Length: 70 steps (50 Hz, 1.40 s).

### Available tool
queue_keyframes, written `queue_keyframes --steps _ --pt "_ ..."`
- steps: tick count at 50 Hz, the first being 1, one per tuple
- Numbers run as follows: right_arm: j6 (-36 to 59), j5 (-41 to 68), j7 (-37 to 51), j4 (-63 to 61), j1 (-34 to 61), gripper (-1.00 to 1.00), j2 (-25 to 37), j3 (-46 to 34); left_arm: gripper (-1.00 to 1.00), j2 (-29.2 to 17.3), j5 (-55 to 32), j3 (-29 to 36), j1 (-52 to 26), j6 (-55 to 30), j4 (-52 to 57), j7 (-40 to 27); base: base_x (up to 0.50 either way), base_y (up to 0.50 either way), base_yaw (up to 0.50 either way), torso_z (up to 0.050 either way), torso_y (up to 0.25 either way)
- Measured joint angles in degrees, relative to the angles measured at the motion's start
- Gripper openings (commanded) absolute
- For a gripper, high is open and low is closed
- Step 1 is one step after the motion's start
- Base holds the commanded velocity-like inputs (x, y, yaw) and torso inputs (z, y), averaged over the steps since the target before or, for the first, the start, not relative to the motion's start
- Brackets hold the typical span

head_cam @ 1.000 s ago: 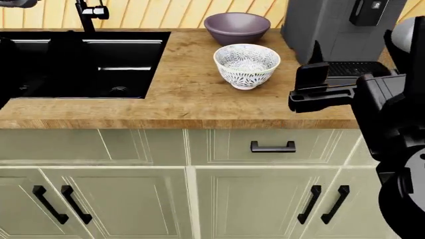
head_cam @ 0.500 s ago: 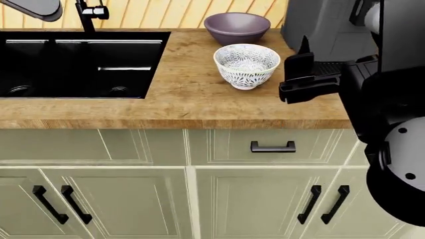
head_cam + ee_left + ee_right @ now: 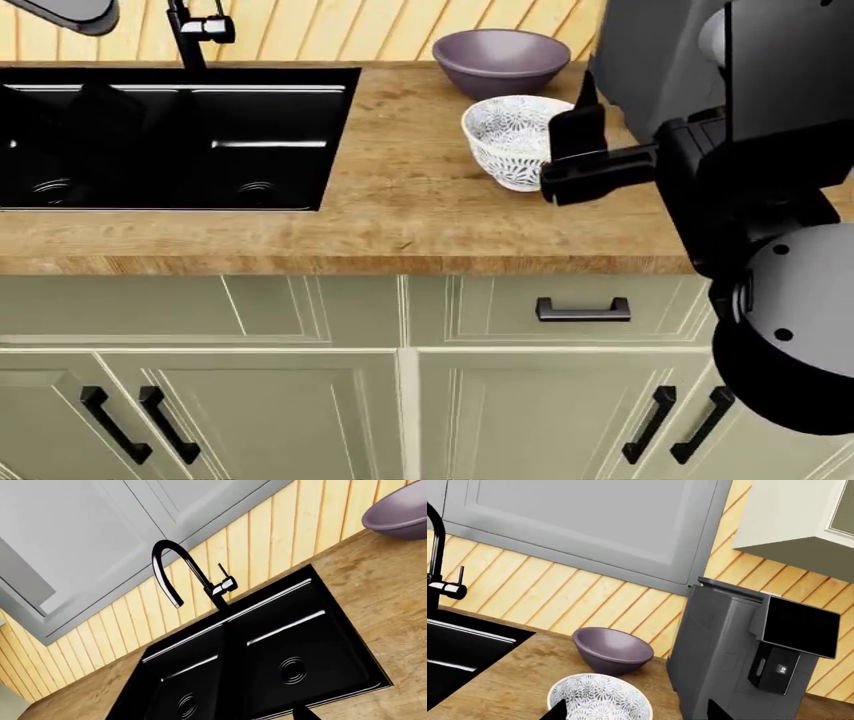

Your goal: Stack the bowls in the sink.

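Observation:
The black double-basin sink [image 3: 174, 140] [image 3: 267, 650] is set in the wooden counter at the left. The mauve bowl [image 3: 501, 60] [image 3: 610, 650] [image 3: 400, 515] stands near the back wall. Just in front of it is the white patterned bowl [image 3: 507, 140] [image 3: 597, 697]. My right gripper [image 3: 567, 160] [image 3: 637, 712] hovers at that bowl's right rim, open, its two tips wide apart over the bowl and holding nothing. My left gripper [image 3: 217, 716] hangs high over the sink. Only one of its fingertips [image 3: 303, 714] shows, far off centre, and nothing is in it.
A black faucet [image 3: 194, 30] [image 3: 187, 575] rises behind the sink. A grey coffee machine [image 3: 740, 650] [image 3: 654, 60] stands right of the bowls, close to my right arm. Bare wooden counter [image 3: 400, 190] lies between sink and bowls. Cabinet doors and drawers [image 3: 400, 400] are below.
My right gripper has swung left and toward the wall, from beside the coffee machine to the white bowl's right rim. The head view has shifted a little; both bowls stand where they were.

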Motion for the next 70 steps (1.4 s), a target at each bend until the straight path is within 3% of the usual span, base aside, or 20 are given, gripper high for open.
queue_keyframes --steps 32,49,70 --pt "-3.16 0.11 -0.01 1.07 -0.92 1.0 0.0 1.52 1.0 -1.06 -2.94 1.87 -1.76 5.58 -0.5 -0.89 0.46 -0.02 0.0 0.0 0.0" --pt "-3.42 0.6 0.56 1.56 -0.72 1.0 0.04 1.13 1.0 -1.43 -3.27 2.66 -2.3 6.21 -0.29 -0.62 0.5 -0.26 0.0 0.0 0.001" --pt "-2.78 -0.1 -0.06 1.61 0.08 1.0 -0.17 -0.63 1.0 -1.73 -3.59 3.68 -3.04 6.74 -0.03 -0.53 0.5 0.18 0.0 0.0 0.001"
